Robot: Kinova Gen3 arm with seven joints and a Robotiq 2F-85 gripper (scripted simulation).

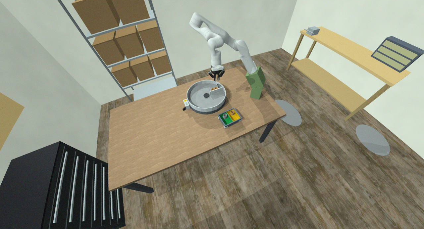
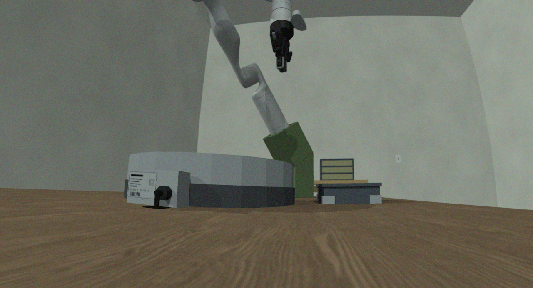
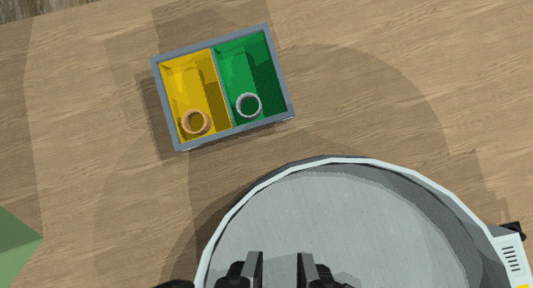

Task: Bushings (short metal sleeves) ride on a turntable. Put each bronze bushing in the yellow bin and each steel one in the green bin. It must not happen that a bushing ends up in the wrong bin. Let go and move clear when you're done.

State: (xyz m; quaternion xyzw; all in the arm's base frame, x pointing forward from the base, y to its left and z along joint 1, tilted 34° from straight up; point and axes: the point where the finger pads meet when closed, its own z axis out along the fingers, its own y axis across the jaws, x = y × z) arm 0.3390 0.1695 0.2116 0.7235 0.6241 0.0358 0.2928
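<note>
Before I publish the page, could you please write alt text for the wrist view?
A two-part tray on a wooden table holds one bronze bushing in its yellow bin and one steel bushing in its green bin. Below, black jaws hang over part of a round grey turntable.

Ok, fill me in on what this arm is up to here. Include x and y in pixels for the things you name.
The white arm (image 1: 218,35) (image 2: 268,107) is sorting bushings from the turntable (image 1: 206,104) (image 2: 223,174) (image 3: 333,221) by metal. Its fingers (image 1: 217,79) (image 2: 282,68) are above the turntable, partly open with nothing between them. One bronze bushing (image 1: 232,114) (image 3: 183,122) sits in the yellow bin (image 1: 237,116) (image 3: 183,88), one steel bushing (image 1: 225,117) (image 3: 238,110) in the green bin (image 1: 228,121) (image 3: 237,72). More bushings of both colors wait on the turntable beside the low wall.
</note>
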